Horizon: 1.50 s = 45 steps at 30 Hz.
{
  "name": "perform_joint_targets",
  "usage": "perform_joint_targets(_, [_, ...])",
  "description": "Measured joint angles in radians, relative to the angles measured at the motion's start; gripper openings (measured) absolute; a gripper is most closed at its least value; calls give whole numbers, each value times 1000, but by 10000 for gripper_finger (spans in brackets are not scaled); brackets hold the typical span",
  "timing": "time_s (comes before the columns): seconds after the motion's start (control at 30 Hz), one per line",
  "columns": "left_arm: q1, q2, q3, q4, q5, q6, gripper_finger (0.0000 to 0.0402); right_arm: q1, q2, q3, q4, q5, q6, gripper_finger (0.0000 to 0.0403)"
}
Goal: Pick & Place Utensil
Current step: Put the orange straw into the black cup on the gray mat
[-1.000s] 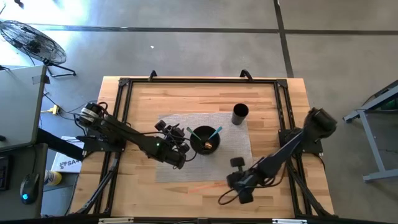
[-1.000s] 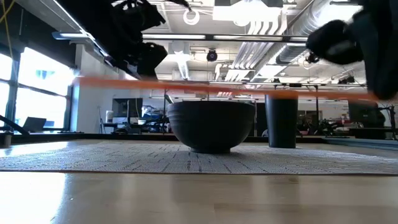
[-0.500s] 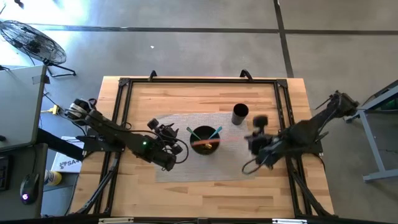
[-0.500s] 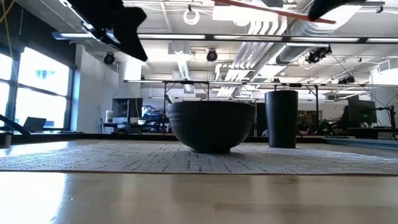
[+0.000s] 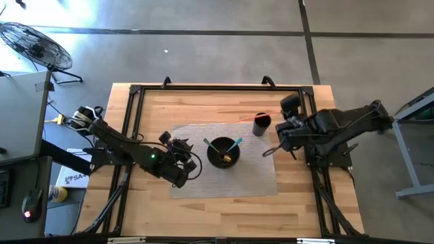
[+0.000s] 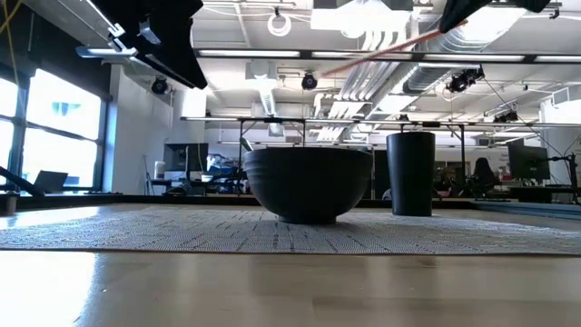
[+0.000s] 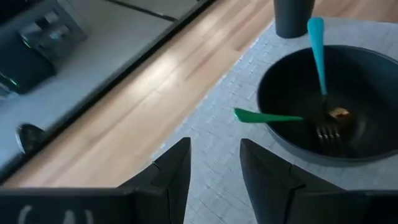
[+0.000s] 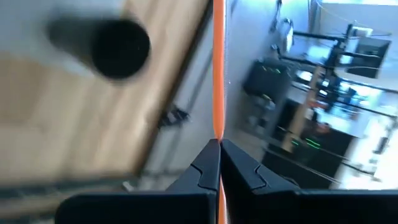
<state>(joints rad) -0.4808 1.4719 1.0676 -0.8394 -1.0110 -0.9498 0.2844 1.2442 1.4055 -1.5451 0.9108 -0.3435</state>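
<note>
- The bench (image 5: 149, 203) was seen as pale wooden planking bordered by a dark metal frame, with bare wood left along its near and far edges.
- A grey woven mat (image 5: 251, 173) of rectangular shape was laid across the middle; its front part was left uncovered.
- A round black bowl (image 5: 223, 152) was set on the mat, and a teal utensil (image 7: 317, 46) and a green utensil (image 7: 264, 116) were held in it.
- A dark cylindrical cup (image 5: 262, 124) was stood upright near the mat's far right corner, apart from the bowl.
- The right end effector (image 8: 217, 152) was held raised just right of the cup, pinched tight on a thin, straight orange utensil (image 8: 217, 68) that was pointed over the cup.
- The left end effector (image 7: 214, 168) was held over the mat left of the bowl, its fingers parted narrowly and nothing gripped.
</note>
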Motion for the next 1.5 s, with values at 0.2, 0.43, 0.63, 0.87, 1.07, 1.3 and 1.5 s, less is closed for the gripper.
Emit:
perform_joint_targets(0.2, [-24, 0, 0, 10, 25, -52, 135, -82, -3, -14, -27, 140, -221, 0])
perform_joint_targets(0.43, [-54, 1, 0, 4, 54, -107, 135, -121, -26, -14, -26, 203, -343, 0])
perform_joint_targets(0.63, [-99, 1, -1, 2, 79, -152, 135, -121, -133, -14, -26, 163, -339, 0])
perform_joint_targets(0.87, [-138, 1, -1, 12, 79, -198, 135, -146, -247, -23, -24, 85, -371, 0])
perform_joint_targets(1.07, [-143, 1, -1, 15, 79, -215, 135, -220, -324, -171, -28, 87, -468, 0])
perform_joint_targets(1.3, [-142, 1, -1, 15, 67, -210, 135, -274, -380, -324, -27, 40, -490, 0])
perform_joint_targets(1.5, [-142, 1, -1, 15, 54, -209, 135, -277, -376, -410, -7, 11, -441, 1])
